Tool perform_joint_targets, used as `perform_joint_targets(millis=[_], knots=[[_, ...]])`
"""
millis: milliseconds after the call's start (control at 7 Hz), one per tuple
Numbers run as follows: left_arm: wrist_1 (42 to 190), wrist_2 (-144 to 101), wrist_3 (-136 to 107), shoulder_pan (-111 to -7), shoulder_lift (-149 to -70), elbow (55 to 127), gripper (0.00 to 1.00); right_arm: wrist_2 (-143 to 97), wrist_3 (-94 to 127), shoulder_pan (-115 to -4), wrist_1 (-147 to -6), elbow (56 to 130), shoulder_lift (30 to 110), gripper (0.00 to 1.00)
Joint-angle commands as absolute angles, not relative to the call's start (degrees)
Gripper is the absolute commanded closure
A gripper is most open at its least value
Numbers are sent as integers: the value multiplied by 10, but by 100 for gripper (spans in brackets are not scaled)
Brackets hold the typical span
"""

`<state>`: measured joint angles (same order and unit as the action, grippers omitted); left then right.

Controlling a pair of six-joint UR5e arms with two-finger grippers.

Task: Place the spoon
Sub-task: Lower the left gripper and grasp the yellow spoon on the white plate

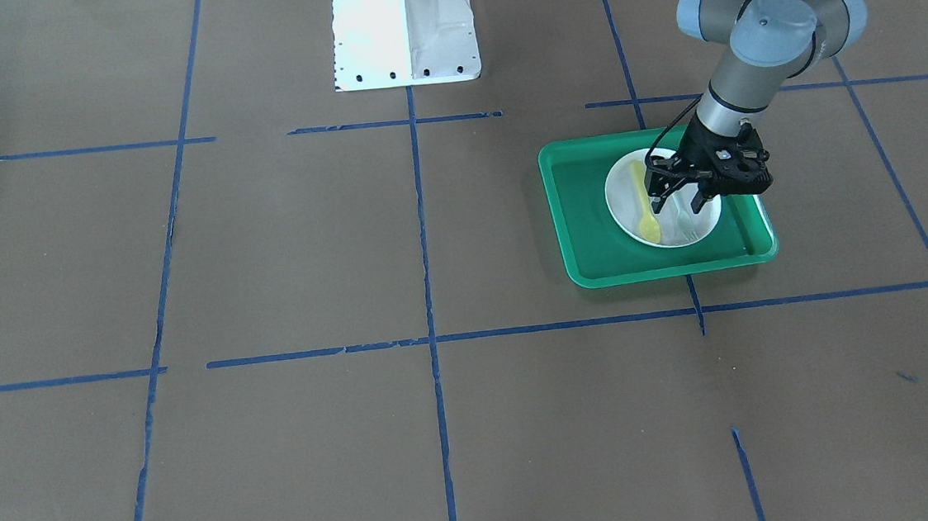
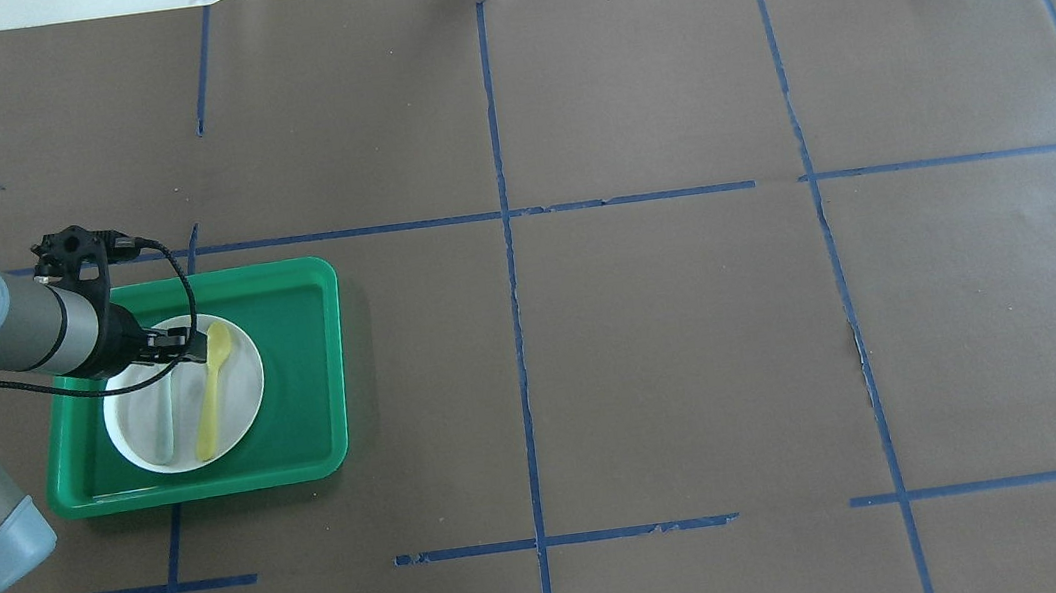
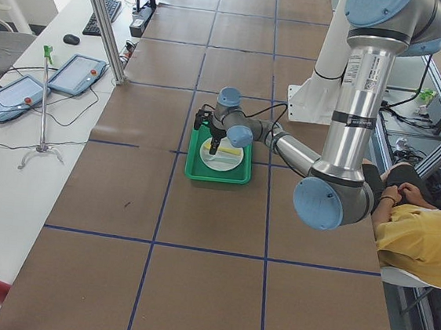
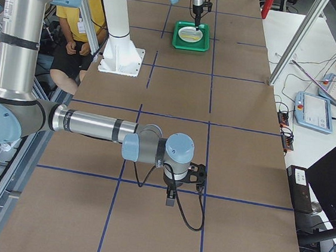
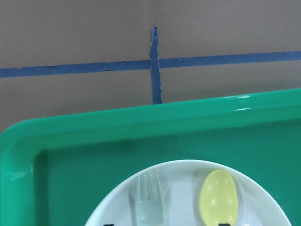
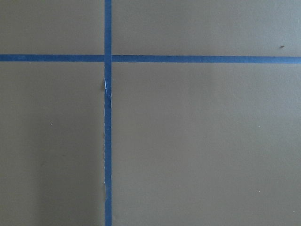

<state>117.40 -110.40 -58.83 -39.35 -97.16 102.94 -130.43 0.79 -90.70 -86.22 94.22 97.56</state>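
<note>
The yellow spoon point(image 2: 214, 390) lies flat on the white plate point(image 2: 244, 404) in the green tray point(image 2: 315, 363), bowl end pointing away from the robot. A pale grey-green fork point(image 2: 165, 422) lies beside it. My left gripper point(image 2: 192, 349) hovers low over the plate's far part, open and empty, with its fingers beside the spoon's bowl point(image 5: 218, 197) and the fork's tines point(image 5: 149, 195). In the front view the gripper point(image 1: 678, 196) stands just right of the spoon point(image 1: 645, 211). My right gripper point(image 4: 170, 200) shows only in the exterior right view, low over bare table; I cannot tell whether it is open.
The tray point(image 1: 664, 271) sits on brown paper crossed by blue tape lines. The robot's white base point(image 1: 404, 25) stands at the table's edge. Operators' tablets point(image 3: 76, 73) and a seated person point(image 3: 422, 233) are off the table's sides.
</note>
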Motion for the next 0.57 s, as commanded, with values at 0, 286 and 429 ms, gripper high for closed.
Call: perform_joint_targets(millis=[0,286,429], knots=[[1173,-1102,-595,-371,-976,1026,33,-1304,8,-907,-862,942,976,0],[1173,-1102,-595,-357,-976,1020,42,-1304,8,-907,-862,942,976,0],[1173,-1103,-595,-356,-976,1020,48,-1304,8,-907,-862,942,976,0]])
